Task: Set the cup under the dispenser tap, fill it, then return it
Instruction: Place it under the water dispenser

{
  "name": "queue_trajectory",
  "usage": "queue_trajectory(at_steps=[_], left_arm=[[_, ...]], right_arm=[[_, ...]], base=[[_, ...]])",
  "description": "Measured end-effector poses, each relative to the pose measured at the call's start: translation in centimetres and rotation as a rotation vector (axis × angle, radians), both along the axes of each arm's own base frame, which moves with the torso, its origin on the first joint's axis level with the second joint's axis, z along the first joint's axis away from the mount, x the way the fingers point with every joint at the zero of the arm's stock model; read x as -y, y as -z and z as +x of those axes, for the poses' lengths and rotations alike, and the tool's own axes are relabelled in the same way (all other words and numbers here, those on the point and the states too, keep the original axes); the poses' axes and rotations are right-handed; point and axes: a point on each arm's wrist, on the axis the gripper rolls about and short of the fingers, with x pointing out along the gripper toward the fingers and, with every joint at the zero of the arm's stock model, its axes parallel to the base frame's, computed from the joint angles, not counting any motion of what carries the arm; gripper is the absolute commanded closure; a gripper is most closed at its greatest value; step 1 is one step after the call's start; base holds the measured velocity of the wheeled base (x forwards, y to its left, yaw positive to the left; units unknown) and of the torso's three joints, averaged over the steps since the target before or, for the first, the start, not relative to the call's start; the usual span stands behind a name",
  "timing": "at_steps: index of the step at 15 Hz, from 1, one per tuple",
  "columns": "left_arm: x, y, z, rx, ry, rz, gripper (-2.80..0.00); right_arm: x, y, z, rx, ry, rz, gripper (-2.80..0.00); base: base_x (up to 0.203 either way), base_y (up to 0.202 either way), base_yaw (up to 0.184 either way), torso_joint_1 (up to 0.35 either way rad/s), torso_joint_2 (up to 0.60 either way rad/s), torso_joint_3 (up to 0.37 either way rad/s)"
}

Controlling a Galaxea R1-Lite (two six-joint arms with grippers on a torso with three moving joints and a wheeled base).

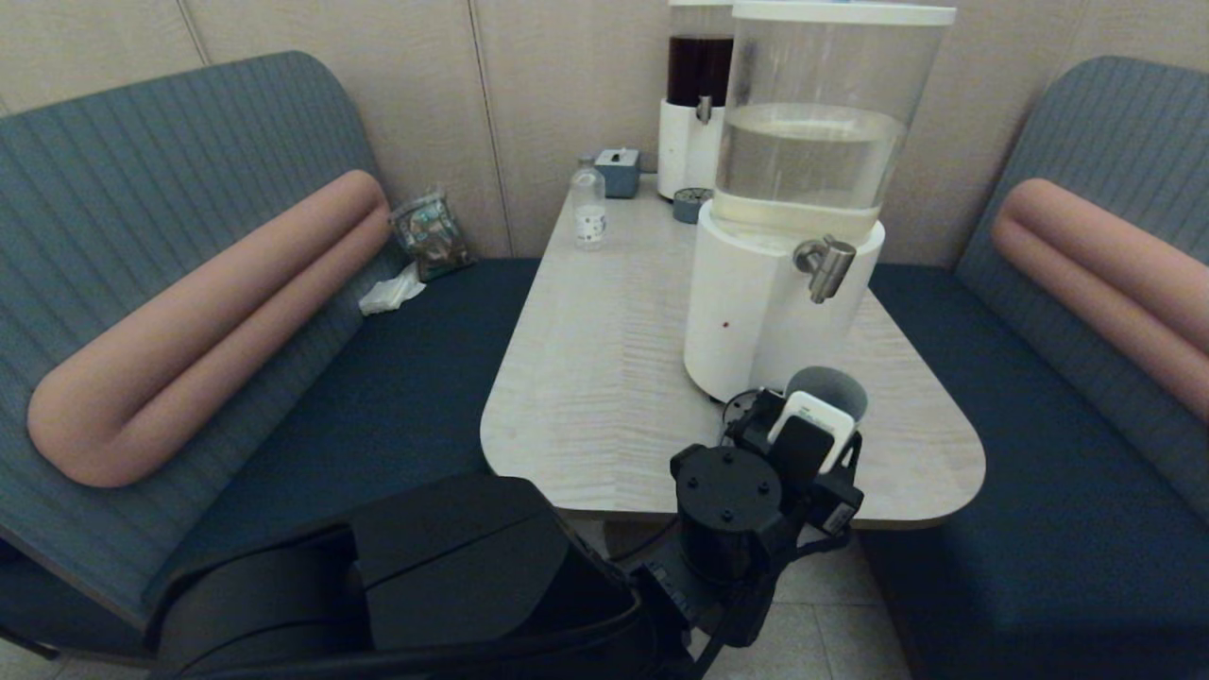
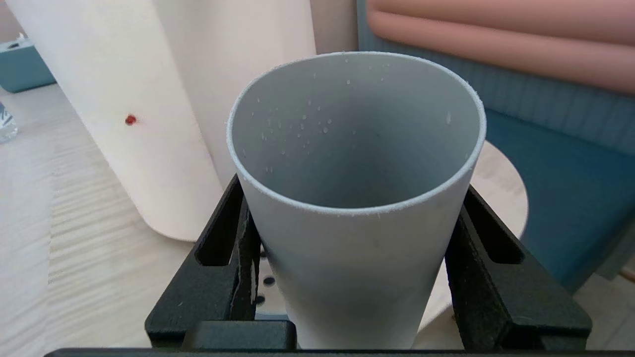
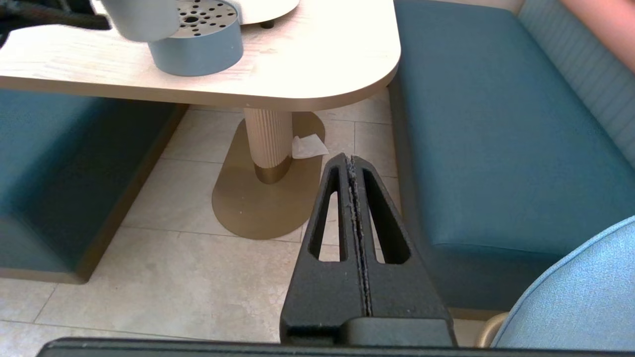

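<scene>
Left wrist view: left gripper (image 2: 354, 258) fingers clamp cup (image 2: 354, 198); right wrist view: right gripper (image 3: 353, 163) fingers together, off-table

A pale wood-grain table (image 1: 604, 359) with rounded corners stands on a fluted pedestal (image 3: 268, 144) between two blue benches. On it rest the large dispenser (image 1: 774, 302) with clear tank and white base, a slimmer dark-tank dispenser (image 1: 694, 123), a small clear bottle (image 1: 589, 210), a small grey-blue box (image 1: 619, 172), and a round perforated tray (image 3: 201, 37).
</scene>
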Motion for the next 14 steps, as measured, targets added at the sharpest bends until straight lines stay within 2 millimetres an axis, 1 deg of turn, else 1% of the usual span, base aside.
queue_trajectory(at_steps=[3, 6, 11, 14], left_arm=[[0.4, -0.1, 0.4, 0.004, -0.003, -0.003, 0.00], [0.6, 0.2, 0.9, 0.005, -0.008, -0.003, 0.00], [0.3, 0.4, 2.8, 0.010, -0.043, -0.007, 0.00], [0.1, 0.5, 3.6, 0.012, -0.057, -0.009, 0.00]], right_arm=[[0.0, 0.0, 0.0, 0.000, 0.000, 0.000, 0.00], [0.0, 0.0, 0.0, 0.000, 0.000, 0.000, 0.00], [0.0, 0.0, 0.0, 0.000, 0.000, 0.000, 0.00], [0.0, 0.0, 0.0, 0.000, 0.000, 0.000, 0.00]], base=[[0.000, 0.000, 0.000, 0.000, 0.00, 0.000], [0.000, 0.000, 0.000, 0.000, 0.00, 0.000], [0.000, 0.000, 0.000, 0.000, 0.00, 0.000], [0.000, 0.000, 0.000, 0.000, 0.00, 0.000]])
